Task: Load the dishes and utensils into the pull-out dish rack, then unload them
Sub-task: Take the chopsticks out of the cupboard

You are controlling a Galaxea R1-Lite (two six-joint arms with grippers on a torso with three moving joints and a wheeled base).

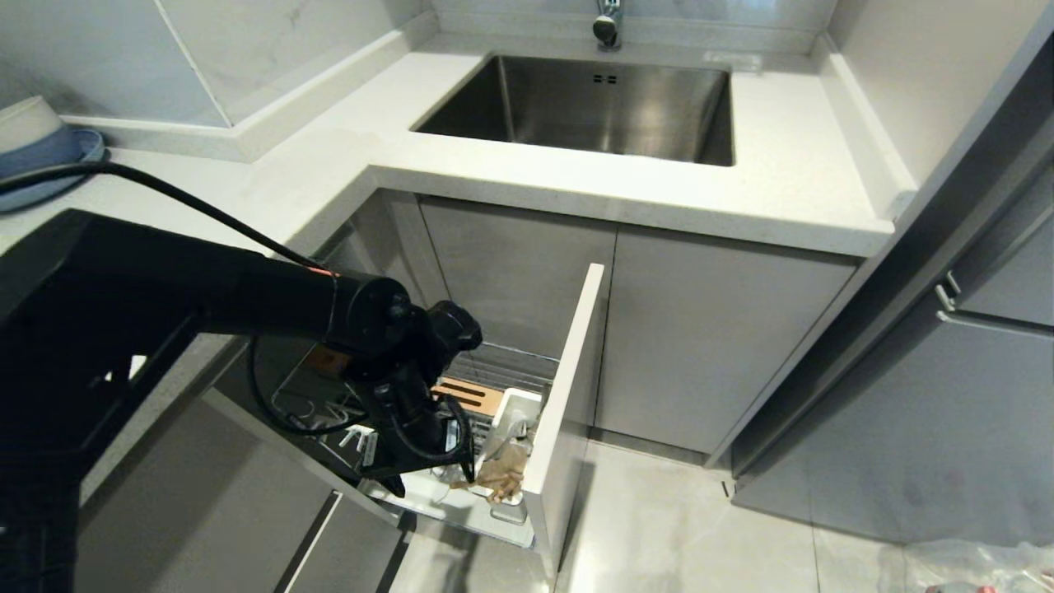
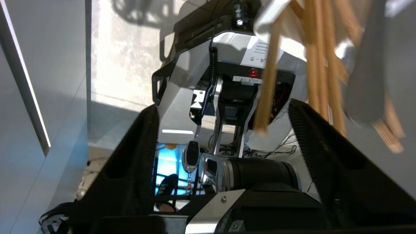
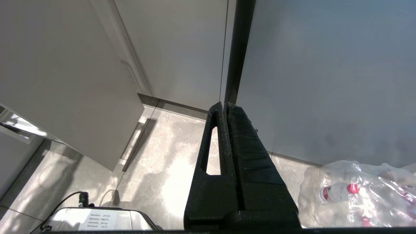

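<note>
Presently: left gripper, black fingers spread, empty; thin light wooden chopsticks just beside one finger (blurred), in the white plastic utensil cup; right gripper pressed closed.

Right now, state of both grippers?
Left gripper: jaws open, holding nothing, beside the thin light wooden chopsticks at the chrome wire pull-out dish rack.
Right gripper: jaws shut, empty, parked low over the floor.

Am counting one pull-out dish rack, one white utensil cup, one slotted wooden strip, one sink, one faucet, several wooden sticks, exact number unclear.
</note>
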